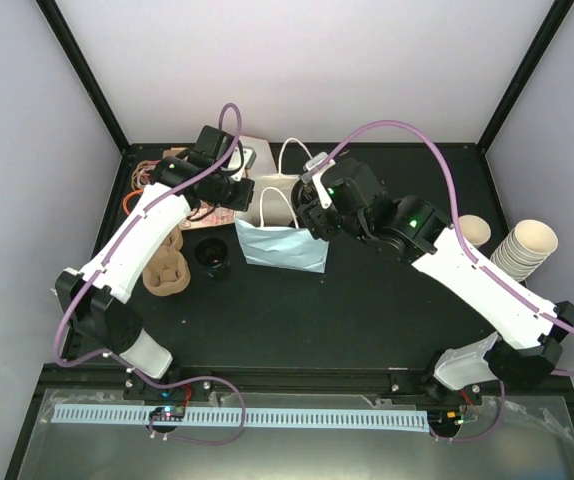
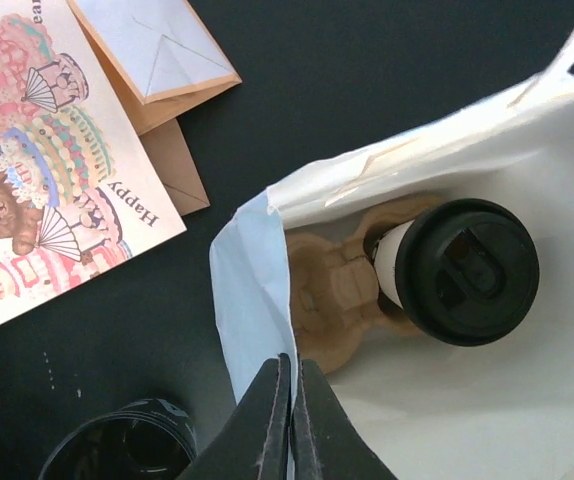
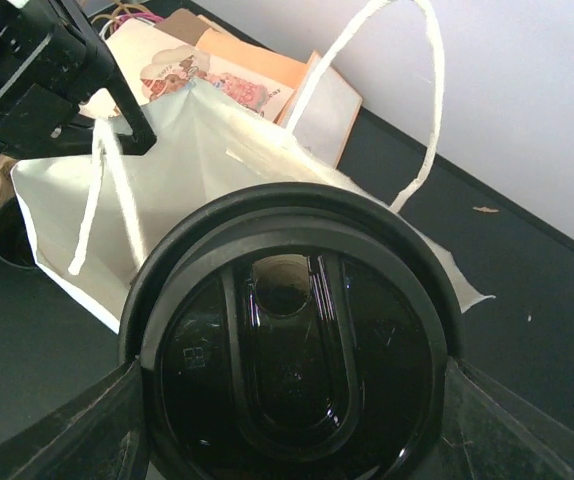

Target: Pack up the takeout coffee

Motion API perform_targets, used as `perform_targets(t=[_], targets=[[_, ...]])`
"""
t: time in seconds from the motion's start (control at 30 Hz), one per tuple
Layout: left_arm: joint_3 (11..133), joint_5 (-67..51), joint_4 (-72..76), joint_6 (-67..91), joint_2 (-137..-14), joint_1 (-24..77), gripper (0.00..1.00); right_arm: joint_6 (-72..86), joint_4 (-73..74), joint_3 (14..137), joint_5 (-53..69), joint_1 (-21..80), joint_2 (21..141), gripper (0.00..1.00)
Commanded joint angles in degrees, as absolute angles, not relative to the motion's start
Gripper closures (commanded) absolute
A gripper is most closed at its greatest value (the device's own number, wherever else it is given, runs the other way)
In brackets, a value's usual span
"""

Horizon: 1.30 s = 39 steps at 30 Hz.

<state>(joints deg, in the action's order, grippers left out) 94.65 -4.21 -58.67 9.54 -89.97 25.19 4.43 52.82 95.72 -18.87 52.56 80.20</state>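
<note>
So the right gripper (image 3: 297, 430) is clamped round a coffee (image 3: 292, 365), right above the open bag (image 2: 252, 300) by the middle of the table's (image 1: 367, 320) back edge. The left gripper (image 2: 289, 400) is pinched tight on the bag's left rim. There's another coffee (image 2: 467, 270) in the carrier (image 2: 332, 295) inside.

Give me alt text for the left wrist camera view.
A black-lidded coffee cup sits in a brown pulp carrier inside a white paper bag, seen from above. The left gripper is shut on the bag's near edge; a greeting card lies beside it.
</note>
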Motion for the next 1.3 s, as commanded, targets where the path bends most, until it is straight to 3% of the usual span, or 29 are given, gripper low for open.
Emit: perform_targets(t=[0.0,0.93,1.27], targets=[[95.62,-4.94,-60.55,8.78,-87.76,25.73,0.98,5.70,52.39,95.42,-17.13,52.21,80.24,0.34],[85.41,-10.54,-53.53,10.80,-73.74,31.55,0.99,5.92,70.06,92.99,-4.32,53.29,73.16,0.41],[83.30,-17.14,-49.93,11.15,-69.69,32.48,0.98,8.96,77.16,93.59,-5.83,61.32,72.00,0.42]])
